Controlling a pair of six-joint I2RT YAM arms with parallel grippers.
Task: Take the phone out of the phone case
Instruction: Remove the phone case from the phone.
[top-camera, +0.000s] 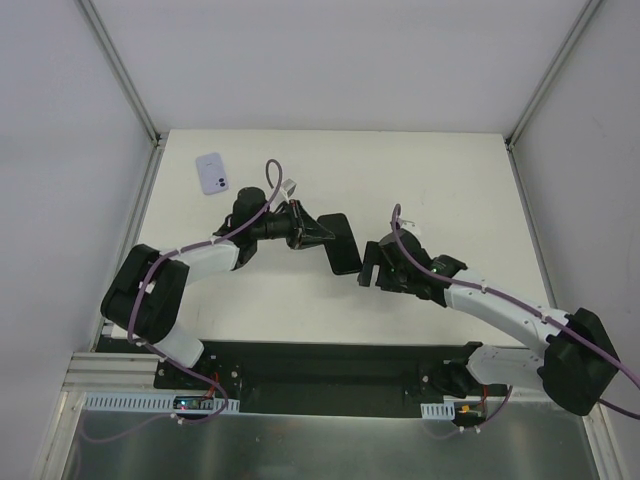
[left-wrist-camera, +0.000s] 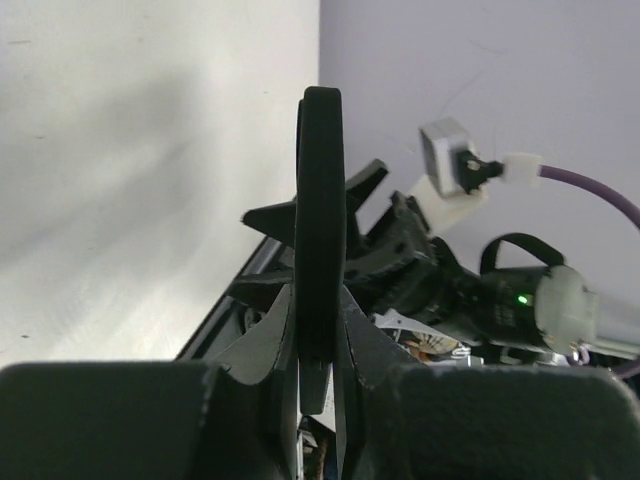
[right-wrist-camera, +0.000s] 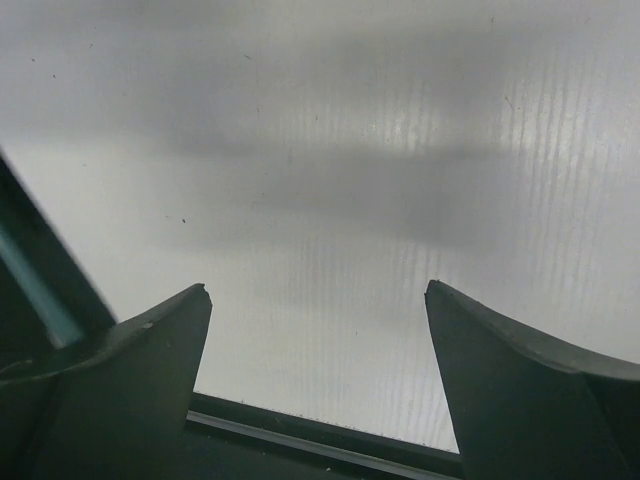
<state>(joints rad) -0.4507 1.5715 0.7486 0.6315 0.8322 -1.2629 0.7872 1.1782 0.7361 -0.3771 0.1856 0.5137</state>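
My left gripper (top-camera: 318, 232) is shut on a flat black phone case (top-camera: 340, 243) and holds it by one long side near the table's middle. In the left wrist view the case (left-wrist-camera: 320, 200) stands edge-on between the fingers of the left gripper (left-wrist-camera: 320, 340). A pale lilac phone (top-camera: 211, 173) lies flat at the back left of the table, apart from both arms. My right gripper (top-camera: 368, 266) is open and empty just right of the case's near end. In the right wrist view the right gripper (right-wrist-camera: 318, 290) spans bare table, with a dark edge (right-wrist-camera: 30, 290) at the left.
The white table (top-camera: 440, 180) is walled by grey panels at left, right and back. A black strip (top-camera: 330, 360) runs along the near edge by the arm bases. The right arm's wrist and purple cable (left-wrist-camera: 590, 190) show behind the case in the left wrist view.
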